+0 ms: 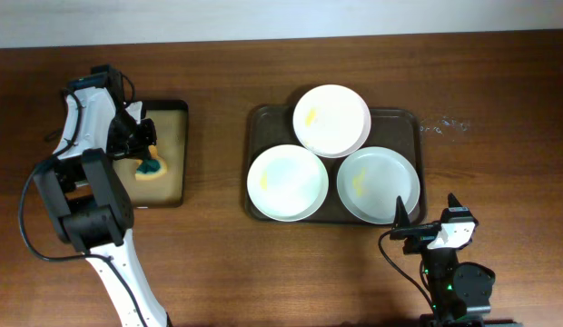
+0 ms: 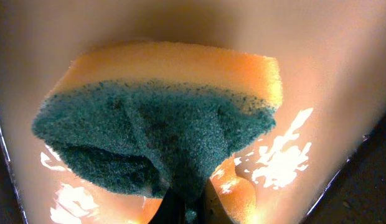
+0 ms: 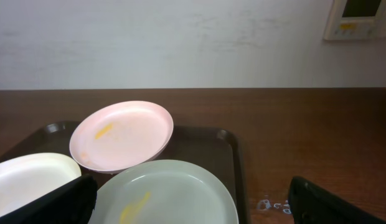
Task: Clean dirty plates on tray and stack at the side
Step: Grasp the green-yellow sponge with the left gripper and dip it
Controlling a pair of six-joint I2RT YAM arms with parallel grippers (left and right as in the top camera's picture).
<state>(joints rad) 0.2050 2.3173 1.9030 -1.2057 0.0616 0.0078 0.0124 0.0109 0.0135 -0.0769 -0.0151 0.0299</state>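
Firstly, the left gripper (image 1: 143, 156) is reaching down into the small black tray (image 1: 178, 109) at the left of the table (image 1: 499, 91), and its jaws appear to be pinching the sponge (image 2: 162, 124). In the left wrist view the sponge is filling much of the frame. Its green scouring face is buckling into a fold above the yellow foam, and the beige inside of the small tray is showing behind it.

At the near right, the right gripper (image 1: 426, 205) is hovering just off the near edge of the brown tray (image 1: 266, 127). Its fingers are standing wide apart and are holding nothing.

All three plates are sitting on the brown tray, at the middle of the table. The far plate (image 1: 331, 120) is overhanging the tray's far rim, tilting slightly and overlapping the edges of the other two. It is showing a yellow smear on its left part. The near-left plate (image 1: 287, 183) is lying flat beside the near-right plate (image 1: 379, 185), which is carrying a yellow streak and lying closest to the right gripper.
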